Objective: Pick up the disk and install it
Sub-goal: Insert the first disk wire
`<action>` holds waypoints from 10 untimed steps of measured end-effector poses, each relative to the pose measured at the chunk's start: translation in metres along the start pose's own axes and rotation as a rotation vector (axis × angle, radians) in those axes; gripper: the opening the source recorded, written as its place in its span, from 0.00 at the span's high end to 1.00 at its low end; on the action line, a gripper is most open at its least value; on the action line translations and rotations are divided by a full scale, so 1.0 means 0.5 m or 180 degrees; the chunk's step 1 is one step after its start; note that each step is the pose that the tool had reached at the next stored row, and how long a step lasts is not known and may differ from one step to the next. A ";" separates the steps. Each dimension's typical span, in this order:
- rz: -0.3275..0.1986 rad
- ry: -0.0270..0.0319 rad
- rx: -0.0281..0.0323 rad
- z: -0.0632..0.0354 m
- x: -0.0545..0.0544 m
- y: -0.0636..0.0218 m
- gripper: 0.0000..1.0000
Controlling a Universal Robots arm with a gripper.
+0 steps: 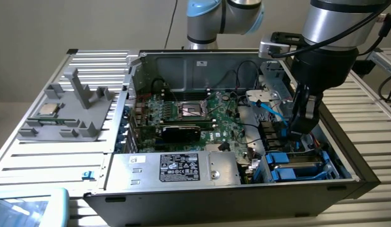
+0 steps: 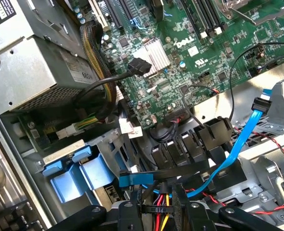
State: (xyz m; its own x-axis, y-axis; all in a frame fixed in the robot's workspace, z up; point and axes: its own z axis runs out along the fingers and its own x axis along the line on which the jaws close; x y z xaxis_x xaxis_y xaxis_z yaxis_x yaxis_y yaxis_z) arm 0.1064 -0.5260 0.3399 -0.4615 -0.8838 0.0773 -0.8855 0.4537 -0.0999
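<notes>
Open case (image 1: pixel 214 203) lies on a slatted table (image 1: pixel 31 161), its inside facing up. The arm (image 1: pixel 334 23) comes down into the case on the exterior view's right. The gripper (image 1: pixel 300 128) hangs inside, close to that side wall and above the drive bay.

Gripper: jaws about half open, with a black cable plug between them. In the wrist view a tied bundle of red, yellow and black wires (image 2: pixel 156 211) shows there, its plug held between the jaws. The plug is clamped and there is no hold on the disk.

Disk (image 1: pixel 297 165): lies flat in the bay at the case's near corner on the exterior view's right. Its grey top faces up, with the blue carrier (image 1: pixel 296 176) around it. It sits below the gripper and apart from it. In the wrist view the carrier's blue tabs (image 2: pixel 69 166) stand beside grey bay metal, off to one side of the jaws.

Other things:
- Silver box (image 1: pixel 176 168) with a black-and-white sticker runs along the case's near edge, just beside the bay.
- Green board (image 1: pixel 195 124) fills the case middle.
- Blue cable (image 1: pixel 271 109) runs from the far corner on the exterior view's right down toward the bay. In the wrist view it passes near the jaws; whether it touches them I cannot tell.
- Grey fixture (image 1: pixel 72 113) stands on the table at the exterior view's left of the case, well apart from the gripper.
- Small square chip (image 1: pixel 47 110) rests on the fixture's outer end
</notes>
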 end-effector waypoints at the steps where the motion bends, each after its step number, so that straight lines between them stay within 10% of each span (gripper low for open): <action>1: 0.0000 0.0000 0.0000 0.000 0.000 0.000 0.64; 10: 0.0000 0.0000 0.0000 0.000 0.000 0.000 0.64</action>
State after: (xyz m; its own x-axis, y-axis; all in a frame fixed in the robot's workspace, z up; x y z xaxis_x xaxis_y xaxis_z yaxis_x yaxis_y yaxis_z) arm 0.1064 -0.5260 0.3399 -0.4615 -0.8837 0.0773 -0.8855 0.4537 -0.0999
